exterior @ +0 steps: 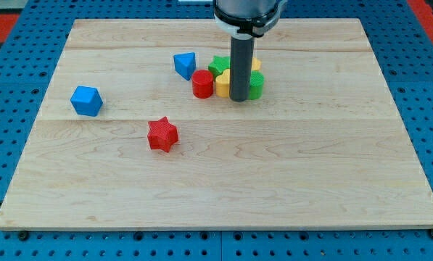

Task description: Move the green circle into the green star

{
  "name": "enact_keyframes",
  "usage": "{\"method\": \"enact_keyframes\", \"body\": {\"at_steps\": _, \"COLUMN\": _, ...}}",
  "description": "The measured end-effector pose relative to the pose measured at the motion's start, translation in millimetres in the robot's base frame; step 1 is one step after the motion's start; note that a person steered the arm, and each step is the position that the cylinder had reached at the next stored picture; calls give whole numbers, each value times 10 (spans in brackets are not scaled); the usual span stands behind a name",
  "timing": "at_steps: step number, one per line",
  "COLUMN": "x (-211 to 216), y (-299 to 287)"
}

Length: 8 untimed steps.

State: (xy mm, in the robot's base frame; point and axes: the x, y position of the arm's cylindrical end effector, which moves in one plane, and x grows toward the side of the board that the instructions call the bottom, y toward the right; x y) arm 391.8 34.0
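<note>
My tip (240, 98) stands in a cluster of blocks at the view's upper middle. The green circle (256, 85) sits just right of my tip, partly hidden by the rod. The green star (218, 67) lies to the upper left of my tip, behind a yellow block (223, 83) that touches the rod's left side. Another yellow block (256, 64) peeks out behind the rod on the right. The green circle and the green star are apart, with the rod and the yellow blocks between them.
A red cylinder (202, 83) sits left of the yellow block. A blue triangle (185, 64) lies upper left of it. A blue cube-like block (86, 100) is at the view's left. A red star (162, 135) lies below the middle. The wooden board (274, 181) rests on blue pegboard.
</note>
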Motion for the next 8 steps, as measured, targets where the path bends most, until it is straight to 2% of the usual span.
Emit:
{"method": "enact_keyframes", "body": {"at_steps": 1, "x": -12, "y": -32}}
{"method": "enact_keyframes", "body": {"at_steps": 2, "x": 199, "y": -17}}
{"method": "enact_keyframes", "body": {"at_steps": 3, "x": 330, "y": 237}}
{"method": "enact_keyframes", "body": {"at_steps": 4, "x": 320, "y": 544}}
{"method": "enact_keyframes", "body": {"at_steps": 5, "x": 111, "y": 689}}
{"method": "enact_keyframes", "body": {"at_steps": 7, "x": -116, "y": 282}}
{"method": "enact_keyframes", "body": {"at_steps": 8, "x": -75, "y": 243}}
